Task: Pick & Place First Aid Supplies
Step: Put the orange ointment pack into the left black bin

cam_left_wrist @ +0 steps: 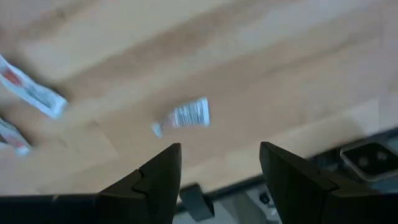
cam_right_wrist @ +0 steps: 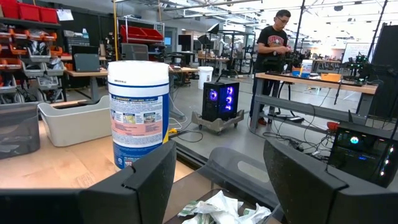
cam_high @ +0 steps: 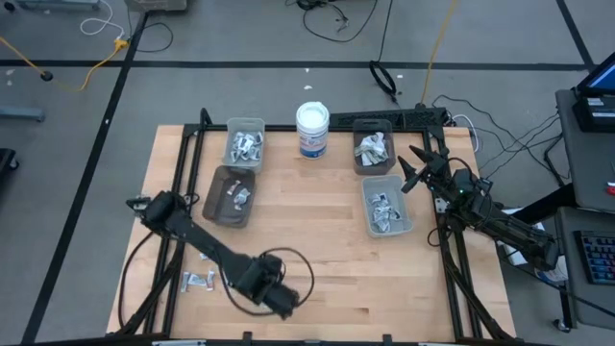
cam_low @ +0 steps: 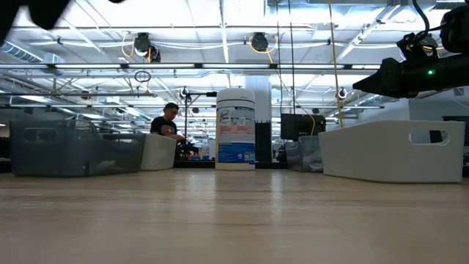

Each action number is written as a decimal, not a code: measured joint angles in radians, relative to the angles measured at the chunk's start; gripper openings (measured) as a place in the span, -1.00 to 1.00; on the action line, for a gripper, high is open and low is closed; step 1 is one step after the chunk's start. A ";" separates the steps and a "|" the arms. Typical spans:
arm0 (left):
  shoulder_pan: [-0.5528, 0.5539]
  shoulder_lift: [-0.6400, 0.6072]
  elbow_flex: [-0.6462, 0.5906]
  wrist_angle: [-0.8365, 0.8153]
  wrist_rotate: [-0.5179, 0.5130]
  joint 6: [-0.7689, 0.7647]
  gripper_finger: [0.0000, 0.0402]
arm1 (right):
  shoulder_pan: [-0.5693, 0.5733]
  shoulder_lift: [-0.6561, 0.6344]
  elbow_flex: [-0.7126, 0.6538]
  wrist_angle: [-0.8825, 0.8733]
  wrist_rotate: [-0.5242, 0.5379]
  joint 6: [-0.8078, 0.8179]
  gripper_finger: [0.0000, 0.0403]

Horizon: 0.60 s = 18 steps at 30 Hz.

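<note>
arms (cam_high: 207, 245): dark, jointed | black cables | wedge-shaped black jaws

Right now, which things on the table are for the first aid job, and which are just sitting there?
For the job:
- small white flat packets loose on the wood
- crumpled white packets in the clear bin
- dark grey rectangular bin
- open left gripper above one packet

Just sitting there:
- white round tub with blue label
- open right gripper, waiting

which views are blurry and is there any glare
Left wrist view: smeared, the packet and tabletop streaked, only the left gripper fairly crisp. Low view: near tabletop soft, ceiling lights bright, tub backlit. Right wrist view: sharp on the tub, right gripper dark. High view: even light, no glare.
</note>
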<state>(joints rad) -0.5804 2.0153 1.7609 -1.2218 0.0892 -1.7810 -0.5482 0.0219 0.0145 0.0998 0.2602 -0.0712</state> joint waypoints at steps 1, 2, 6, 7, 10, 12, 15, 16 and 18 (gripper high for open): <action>-0.011 0.010 0.010 0.001 0.007 -0.002 0.11 | 0.000 0.000 0.000 0.000 0.000 0.000 0.18; -0.021 0.017 0.019 0.002 0.015 0.008 0.11 | 0.000 0.000 0.000 0.000 0.000 0.000 0.18; -0.055 0.031 0.030 0.002 0.042 0.226 0.11 | 0.000 0.000 0.000 0.000 0.000 0.000 0.18; -0.061 0.031 0.030 0.001 0.042 0.283 0.11 | 0.000 0.000 0.000 0.000 0.000 0.000 0.18; -0.075 0.031 0.030 0.000 0.043 0.470 0.11 | 0.000 0.000 0.000 0.000 0.000 0.000 0.18; -0.081 0.031 0.030 0.001 0.043 0.596 0.11 | 0.000 0.000 0.000 0.000 0.000 0.000 0.18; -0.084 0.031 0.030 0.000 0.041 0.797 0.11 | 0.000 0.000 0.000 0.000 0.000 0.000 0.18; -0.084 0.031 0.030 -0.001 0.037 0.850 0.11 | 0.000 0.000 0.000 0.000 0.000 0.000 0.18; -0.084 0.031 0.029 -0.001 0.013 0.925 0.11 | 0.000 0.000 0.000 0.000 0.000 0.000 0.18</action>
<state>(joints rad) -0.6643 2.0460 1.7901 -1.2224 0.1022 -0.8561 -0.5484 0.0219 0.0144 0.0998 0.2600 -0.0713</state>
